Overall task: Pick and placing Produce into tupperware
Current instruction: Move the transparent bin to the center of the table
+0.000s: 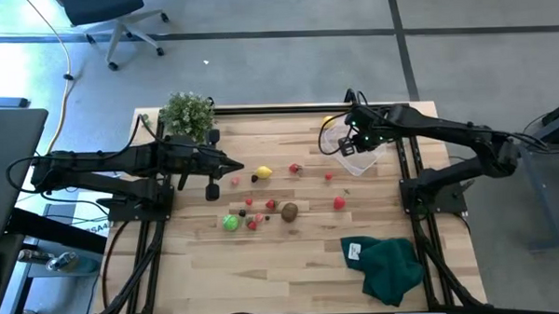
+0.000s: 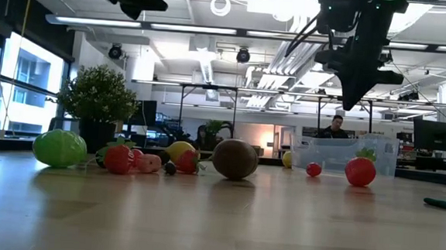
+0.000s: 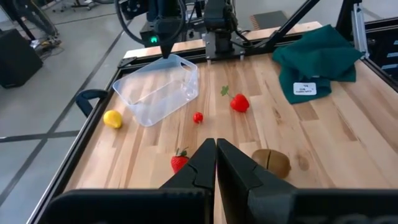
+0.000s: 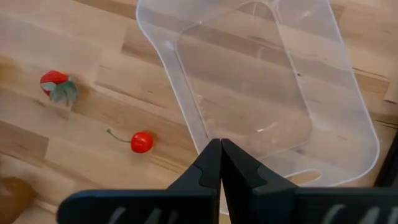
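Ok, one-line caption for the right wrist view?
Shut right end effector above empty clear plastic tub, small red cherry beside it on the wood.

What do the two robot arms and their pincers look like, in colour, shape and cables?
Both arms are dark, almost black, built of slim jointed segments. The left pincer and the right pincer each have two black angular fingers that taper to a narrow tip. Thin black cables loop beside the arms, and a small green light glows near the right wrist. No markings are readable.
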